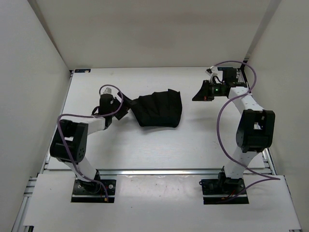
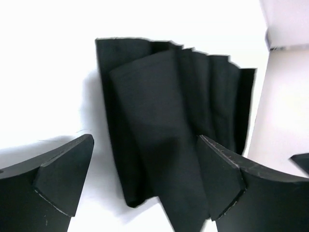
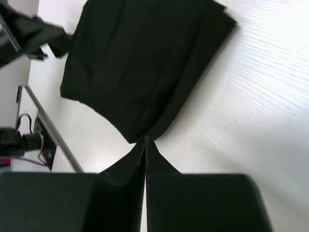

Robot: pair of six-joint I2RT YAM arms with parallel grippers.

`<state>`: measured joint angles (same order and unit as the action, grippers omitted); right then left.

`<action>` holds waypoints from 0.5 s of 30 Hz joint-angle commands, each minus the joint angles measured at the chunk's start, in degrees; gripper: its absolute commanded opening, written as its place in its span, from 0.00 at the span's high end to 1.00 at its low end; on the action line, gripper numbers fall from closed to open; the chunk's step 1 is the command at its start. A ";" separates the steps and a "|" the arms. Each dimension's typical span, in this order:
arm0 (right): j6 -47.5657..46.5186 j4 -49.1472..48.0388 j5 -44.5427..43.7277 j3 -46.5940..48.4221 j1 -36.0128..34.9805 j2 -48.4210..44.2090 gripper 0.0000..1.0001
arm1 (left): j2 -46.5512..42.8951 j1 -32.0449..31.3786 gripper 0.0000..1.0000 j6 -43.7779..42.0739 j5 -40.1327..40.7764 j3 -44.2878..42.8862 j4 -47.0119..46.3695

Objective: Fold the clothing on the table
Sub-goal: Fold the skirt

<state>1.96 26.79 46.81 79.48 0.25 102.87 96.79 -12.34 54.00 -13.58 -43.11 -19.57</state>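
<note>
Clothing [image 1: 159, 108], black and pleated, lies in a folded bundle near the middle of the table [image 1: 145, 150].
At its left edge the left gripper [image 1: 126, 107] stands with jaws spread wide, holding nothing; the right gripper [image 1: 197, 95], fingers pressed together and empty, sits well apart on the other side.

light: bright, even | table [image 2: 43, 72] blown white | shadows soft | wrist views slightly blurred
</note>
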 commanded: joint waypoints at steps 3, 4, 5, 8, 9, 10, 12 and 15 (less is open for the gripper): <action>-4.24 -0.15 6.71 -0.73 -3.41 -2.76 1.00 | -11.97 -1.89 0.02 -2.75 4.62 -9.60 3.56; -3.63 -0.59 6.98 -0.65 -4.02 -2.68 1.00 | -11.72 -4.16 0.13 -3.80 3.14 -13.54 5.75; -3.10 -1.55 7.85 -1.17 -4.03 -2.33 1.00 | -11.19 -6.10 0.29 -4.94 1.73 -17.67 6.38; -2.39 -4.20 11.10 -2.58 -4.99 -0.84 1.00 | -7.07 -11.02 1.00 -5.65 -7.14 -23.49 10.68; -2.13 -4.46 13.03 -2.67 -5.17 0.04 1.00 | -5.14 -11.65 1.00 -7.40 -10.12 -24.20 13.74; -1.96 -4.98 13.92 -2.58 -5.61 0.83 1.00 | -3.73 -13.66 1.00 -8.46 -11.89 -24.30 16.64; -2.13 -4.64 17.60 -1.44 -7.01 3.64 1.00 | -1.80 -15.17 1.00 -9.79 -15.13 -22.46 17.90; -3.27 -3.68 21.12 0.49 -8.33 7.33 0.99 | 0.67 -16.13 1.00 -8.47 -20.33 -17.36 14.04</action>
<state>-0.21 23.77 61.17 77.73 -6.48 106.52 93.32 -28.58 46.72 -26.39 -65.21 -11.31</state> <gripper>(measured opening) 0.005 0.011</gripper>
